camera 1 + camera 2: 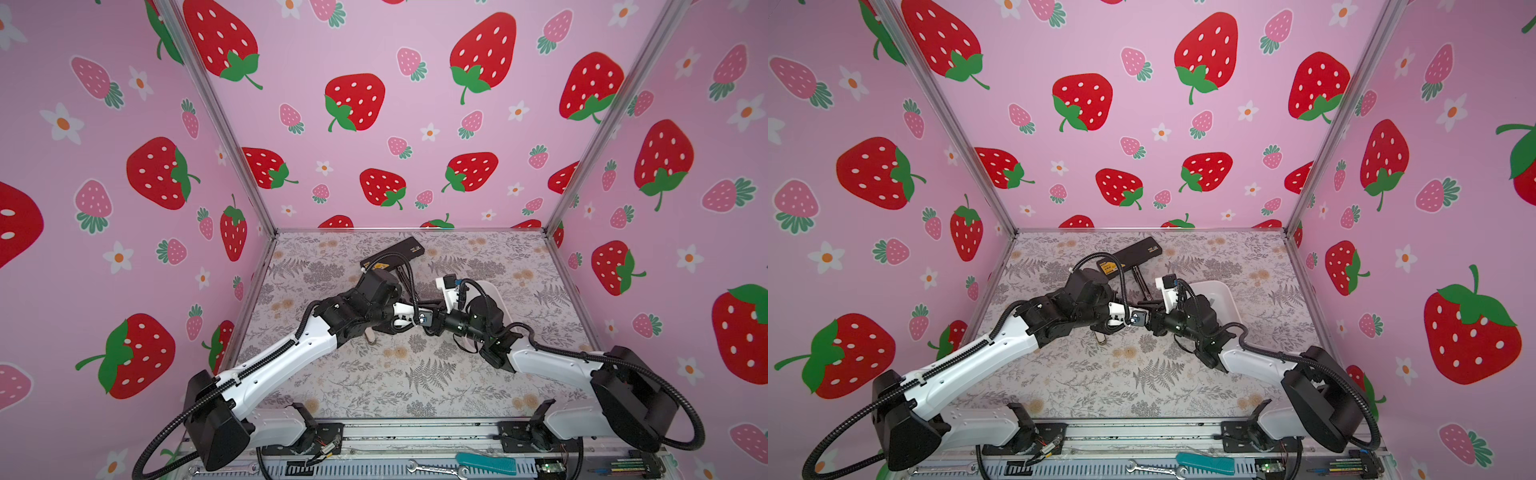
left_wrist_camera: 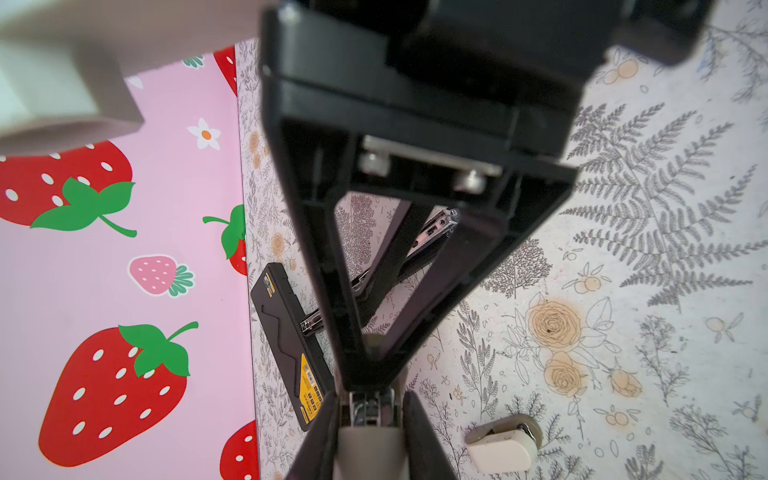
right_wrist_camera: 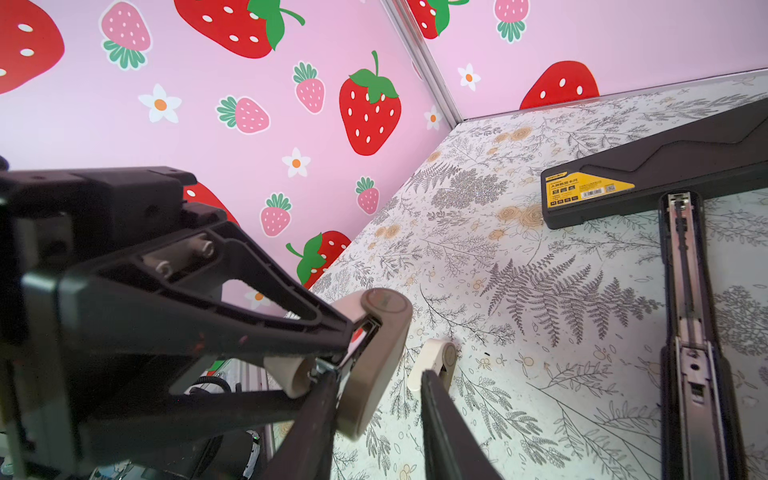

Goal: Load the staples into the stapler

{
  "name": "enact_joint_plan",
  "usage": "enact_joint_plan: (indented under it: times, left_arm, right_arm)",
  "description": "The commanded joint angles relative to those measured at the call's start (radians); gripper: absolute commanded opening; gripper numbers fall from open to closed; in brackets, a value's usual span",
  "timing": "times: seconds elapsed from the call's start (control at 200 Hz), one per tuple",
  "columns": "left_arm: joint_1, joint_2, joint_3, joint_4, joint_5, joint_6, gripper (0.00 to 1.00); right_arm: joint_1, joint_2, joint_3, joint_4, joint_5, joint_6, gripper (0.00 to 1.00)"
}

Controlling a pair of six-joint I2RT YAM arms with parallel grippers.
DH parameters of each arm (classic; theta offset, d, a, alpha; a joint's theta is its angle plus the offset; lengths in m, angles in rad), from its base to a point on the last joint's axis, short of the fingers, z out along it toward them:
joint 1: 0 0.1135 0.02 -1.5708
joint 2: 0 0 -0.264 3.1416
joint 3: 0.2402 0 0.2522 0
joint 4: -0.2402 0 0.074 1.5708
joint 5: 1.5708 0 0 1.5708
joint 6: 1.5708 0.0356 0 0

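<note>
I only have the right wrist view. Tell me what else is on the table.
Observer: A white tray, right of centre, shows in both top views.
Operator: Give me the left wrist angle.
Observer: It looks into the metal front of the beige stapler clamped in the left gripper. I can't tell whether it's loaded.
Operator: Report any loose tools.
Observer: A wrench and a teal-handled tool lie on the metal base in front of the arms.

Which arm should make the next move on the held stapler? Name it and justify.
Right, probably. The left gripper is shut on the beige stapler and must steady it; the right gripper holds nothing, jaws open astride the stapler's end.
</note>
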Motion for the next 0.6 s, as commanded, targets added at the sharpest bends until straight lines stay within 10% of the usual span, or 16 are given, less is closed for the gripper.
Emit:
enact_joint_plan:
  times: [0.0,0.595]
  left_arm:
    - [-0.016,-0.027,0.029,0.024,0.029,-0.021,0.0]
    - [-0.032,-0.04,0.023,0.039,0.019,-0.023,0.0]
  right_arm:
    - [-0.003,0.023,0.01,-0.039,0.068,0.014,0.35]
    - [-0.001,0.064,0.035,-0.117,0.111,0.037,0.22]
